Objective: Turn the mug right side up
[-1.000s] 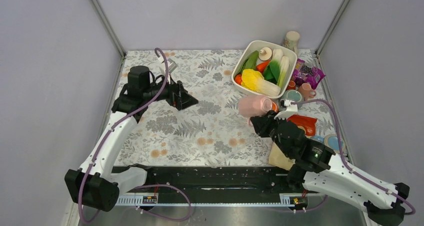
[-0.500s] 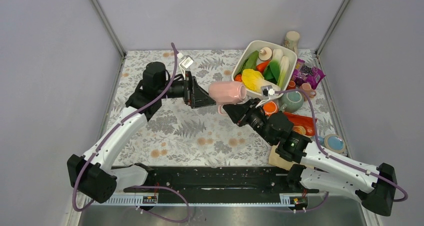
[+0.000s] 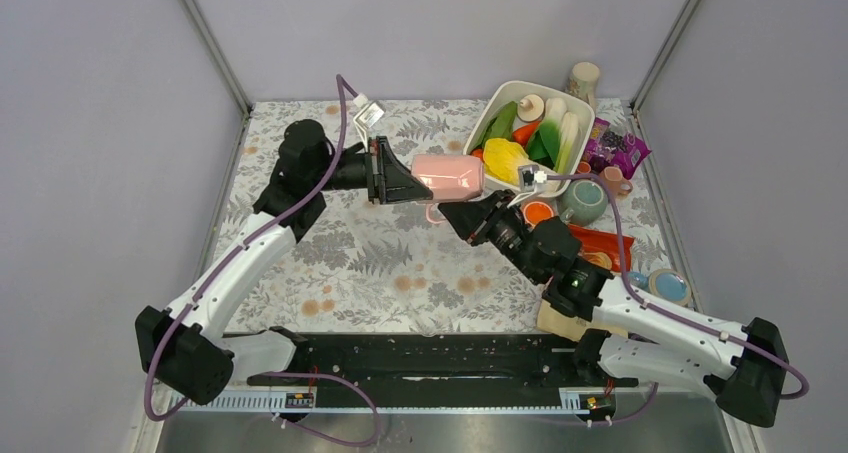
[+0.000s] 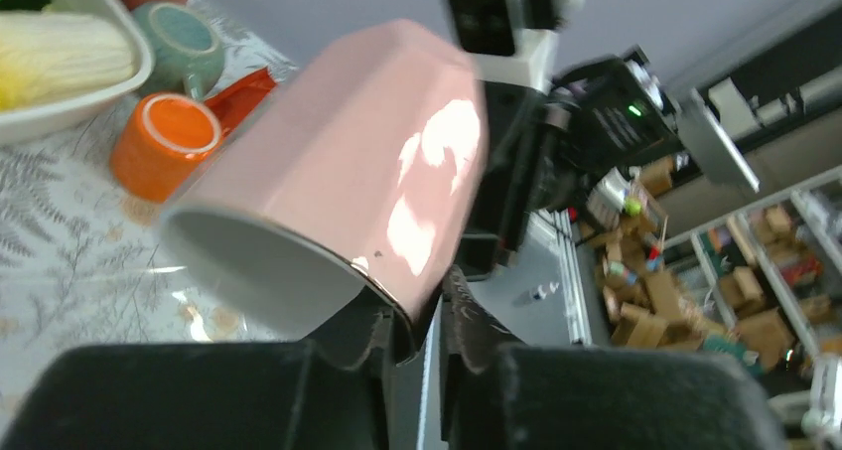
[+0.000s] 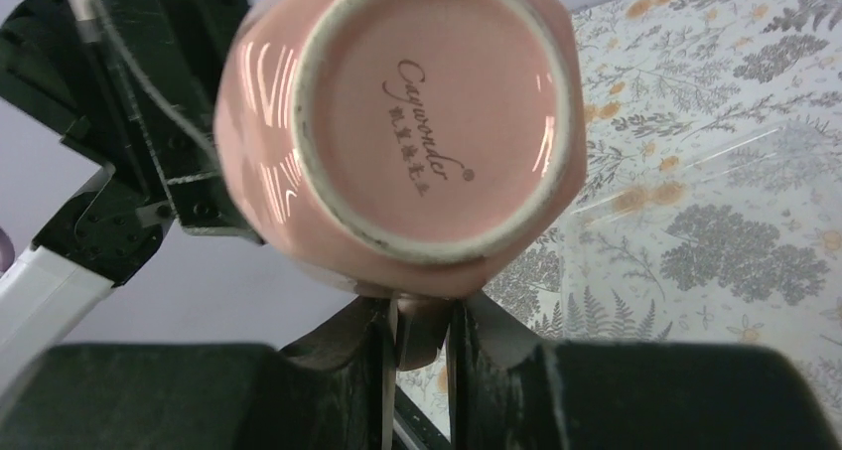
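Observation:
The pink mug (image 3: 448,176) hangs on its side above the table, mouth toward the left arm and base toward the right arm. My left gripper (image 3: 410,185) is shut on its rim: in the left wrist view one finger sits inside the mug (image 4: 367,162) and the other outside, at the gripper (image 4: 417,321). My right gripper (image 3: 455,213) is shut on the handle below the body. The right wrist view looks straight at the mug's base (image 5: 417,122), with the handle pinched in the gripper (image 5: 417,336).
A white bowl (image 3: 590,108) full of vegetables stands at the back right. Close to it are an orange cup (image 3: 539,213), a teal pot (image 3: 585,201), a purple packet (image 3: 615,148), a red packet (image 3: 605,245) and a beige cup (image 3: 583,78).
The right arm lifted the mug up and left from near the bowl. The left gripper came over to the mug's mouth and closed from wide open onto the rim.

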You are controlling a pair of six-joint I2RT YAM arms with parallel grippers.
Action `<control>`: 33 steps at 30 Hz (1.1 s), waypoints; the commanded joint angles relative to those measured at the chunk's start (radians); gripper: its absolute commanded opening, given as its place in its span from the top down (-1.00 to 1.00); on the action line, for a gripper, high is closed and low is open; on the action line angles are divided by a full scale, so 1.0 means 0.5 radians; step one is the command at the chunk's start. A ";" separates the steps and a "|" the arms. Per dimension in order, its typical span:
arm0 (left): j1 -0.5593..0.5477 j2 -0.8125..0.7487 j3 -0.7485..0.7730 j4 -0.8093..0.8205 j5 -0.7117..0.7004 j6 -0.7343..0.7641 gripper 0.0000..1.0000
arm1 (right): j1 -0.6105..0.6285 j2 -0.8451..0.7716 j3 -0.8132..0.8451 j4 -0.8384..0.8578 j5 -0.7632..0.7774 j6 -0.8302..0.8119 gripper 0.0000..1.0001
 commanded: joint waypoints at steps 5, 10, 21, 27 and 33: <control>-0.036 -0.005 0.042 0.037 -0.134 0.035 1.00 | -0.050 0.098 0.105 0.225 -0.121 0.057 0.90; -0.037 0.046 0.088 -0.373 -0.574 0.558 1.00 | -0.116 0.230 -0.034 0.203 0.030 0.149 -0.34; -0.027 0.385 0.186 -0.836 -1.559 1.581 1.00 | -0.292 0.703 -0.008 -0.006 -0.446 0.251 -0.99; -0.016 0.546 0.308 -1.121 -1.892 2.192 1.00 | -0.292 0.727 0.131 -0.305 -0.624 0.102 -0.99; -0.018 0.736 0.468 -1.548 -1.943 2.463 1.00 | -0.300 0.550 0.161 -0.644 -0.440 -0.058 -0.99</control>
